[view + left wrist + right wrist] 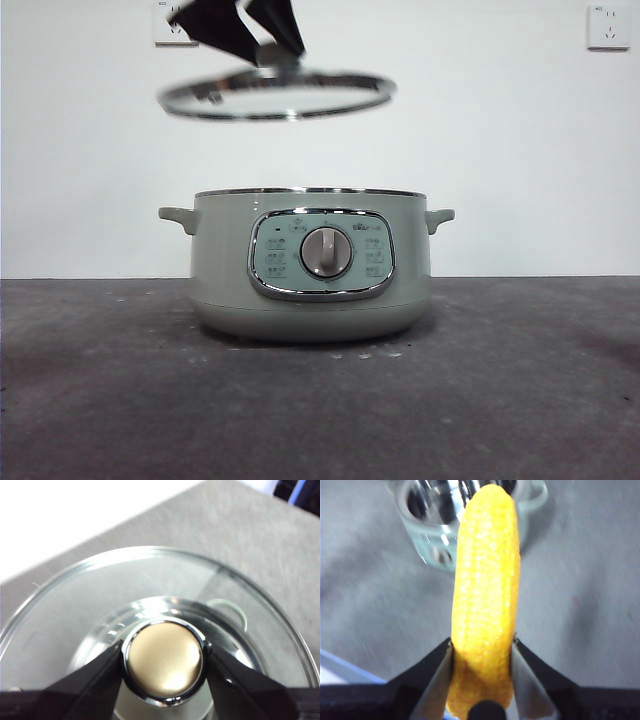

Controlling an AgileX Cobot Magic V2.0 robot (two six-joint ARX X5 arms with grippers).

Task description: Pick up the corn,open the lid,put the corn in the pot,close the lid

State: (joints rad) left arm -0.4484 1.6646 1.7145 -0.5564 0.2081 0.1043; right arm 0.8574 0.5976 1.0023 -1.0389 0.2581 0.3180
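The sage-green pot (312, 262) stands open in the middle of the table, its dial facing the front camera. My left gripper (262, 48) is shut on the knob (164, 661) of the glass lid (276, 95) and holds it tilted in the air above the pot, a little to the left. In the left wrist view the lid's steel rim (150, 555) rings the knob and the pot shows through the glass. My right gripper (482, 647) is shut on the yellow corn (487, 590) and holds it above the table, with the pot (440, 545) beyond the cob's tip. The right gripper is out of the front view.
The table (320, 400) has a dark grey mat. A white wall with two sockets (608, 26) stands behind it. The pot's side handles (176, 216) stick out on both sides.
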